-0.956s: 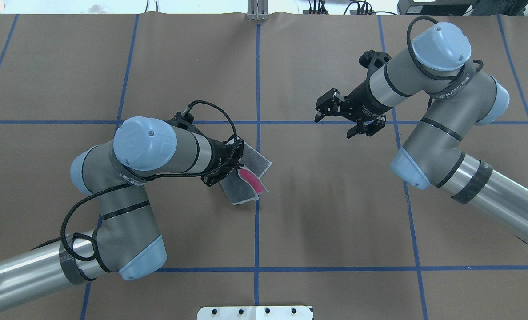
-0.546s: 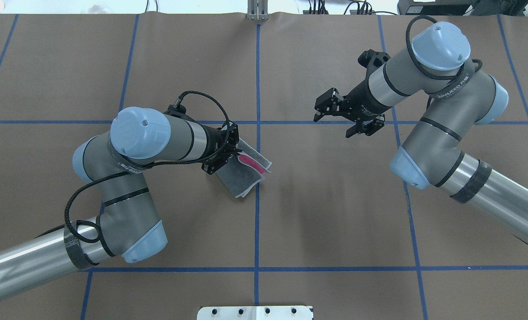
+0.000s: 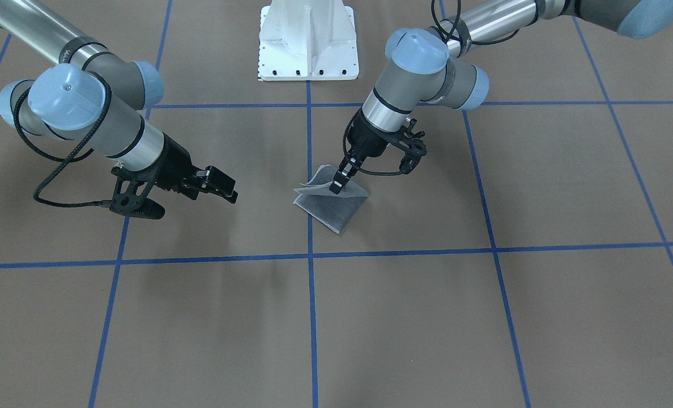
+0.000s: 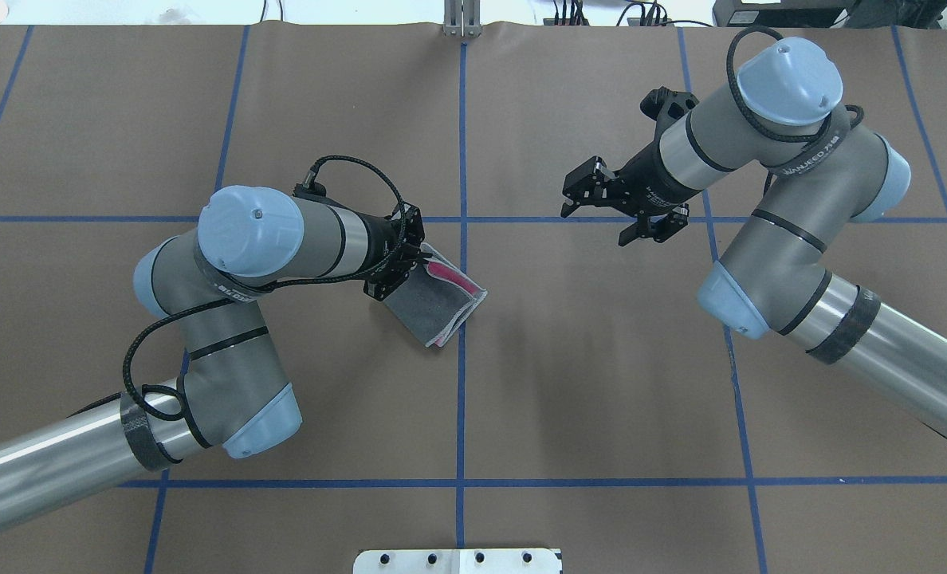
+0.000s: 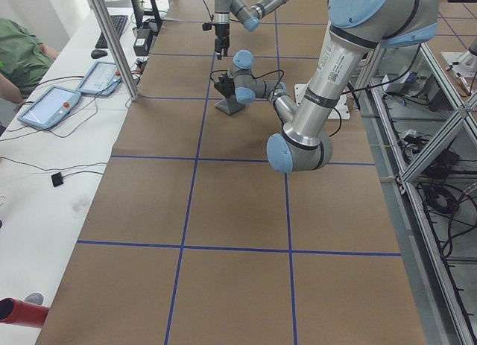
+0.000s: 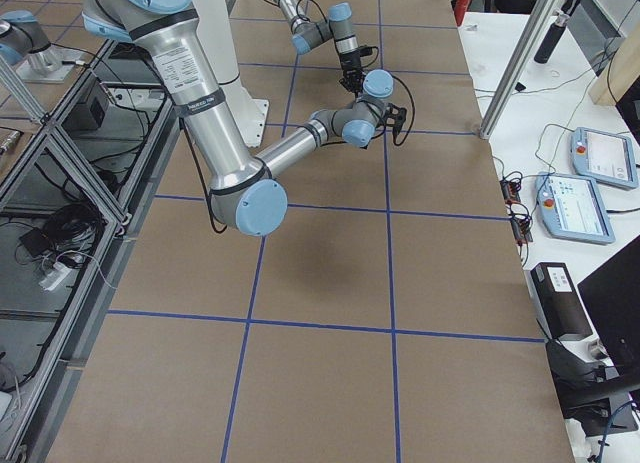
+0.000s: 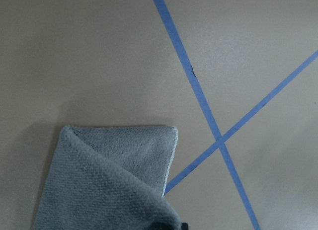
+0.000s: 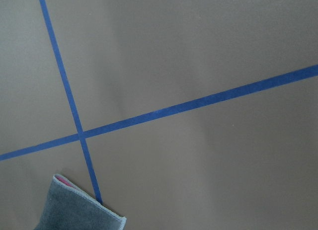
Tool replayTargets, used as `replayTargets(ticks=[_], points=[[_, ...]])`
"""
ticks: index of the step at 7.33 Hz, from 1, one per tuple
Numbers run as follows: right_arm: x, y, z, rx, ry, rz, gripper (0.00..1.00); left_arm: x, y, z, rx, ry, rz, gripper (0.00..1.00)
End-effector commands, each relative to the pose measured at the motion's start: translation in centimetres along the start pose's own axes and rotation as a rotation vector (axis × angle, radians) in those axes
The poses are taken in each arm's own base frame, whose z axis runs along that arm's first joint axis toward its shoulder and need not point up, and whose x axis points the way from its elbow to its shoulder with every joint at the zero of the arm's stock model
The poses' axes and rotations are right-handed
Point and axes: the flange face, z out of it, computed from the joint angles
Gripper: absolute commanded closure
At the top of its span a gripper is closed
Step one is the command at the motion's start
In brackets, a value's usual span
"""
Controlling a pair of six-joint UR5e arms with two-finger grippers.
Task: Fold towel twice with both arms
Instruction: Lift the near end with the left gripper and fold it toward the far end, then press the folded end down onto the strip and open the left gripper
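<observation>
**A:** Which step is the robot working on?

**B:** It is looking like the second fold. The towel [image 4: 434,307] is lying on the table [image 4: 601,359] as a small grey packet, just on the left arm's side of the central blue tape line [image 4: 461,399]. A strip of pink is peeking out of the fold along the edge farther from the robot.

**A:** Who is holding it?

**B:** The left gripper [image 3: 336,185] is pinching the upper layer at one corner, and that corner is standing raised off the layer beneath. The wrist is hiding the pinch from overhead, so I am going by the front view alone. From there the fingers seem to be clenched on the cloth.

**A:** And the other arm?

**B:** The right gripper [image 4: 597,217] is hanging above the table, well apart from the towel. Its fingers are spread and carrying nothing.

**A:** What is the next move calling for?

**B:** I am thinking the left arm should be lowering that raised corner until the edges are meeting. Then it should be letting go and lifting straight up, so the terry is not dragging along. The pink strip is suggesting the layers are sitting slightly out of line, so a gentle press may be needed.
</observation>
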Motion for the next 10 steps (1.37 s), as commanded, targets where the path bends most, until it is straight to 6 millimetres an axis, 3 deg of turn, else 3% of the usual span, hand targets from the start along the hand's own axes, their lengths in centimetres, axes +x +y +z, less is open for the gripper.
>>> replayTargets(ticks=[1,3,4,5,8,10], points=[[-0.1,0.0,-0.1,0.002,-0.002,-0.001,0.00,-0.2,-2.0,2.9,0.028,0.050,-0.055,1.00],[-0.2,0.0,-0.1,0.002,-0.003,-0.002,0.00,-0.5,-2.8,3.5,0.036,0.046,-0.062,1.00],[-0.2,0.0,-0.1,0.002,-0.003,-0.002,0.00,-0.5,-3.1,3.7,0.043,0.045,-0.061,0.63],[-0.2,0.0,-0.1,0.002,-0.003,-0.002,0.00,-0.5,-3.1,4.1,0.048,0.040,-0.050,0.01],[-0.2,0.0,-0.1,0.002,-0.003,-0.002,0.00,1.5,-1.8,3.7,0.031,0.065,-0.046,0.00],[-0.1,0.0,-0.1,0.002,-0.001,0.000,0.00,1.3,-1.9,4.0,0.036,0.059,-0.046,0.00]])
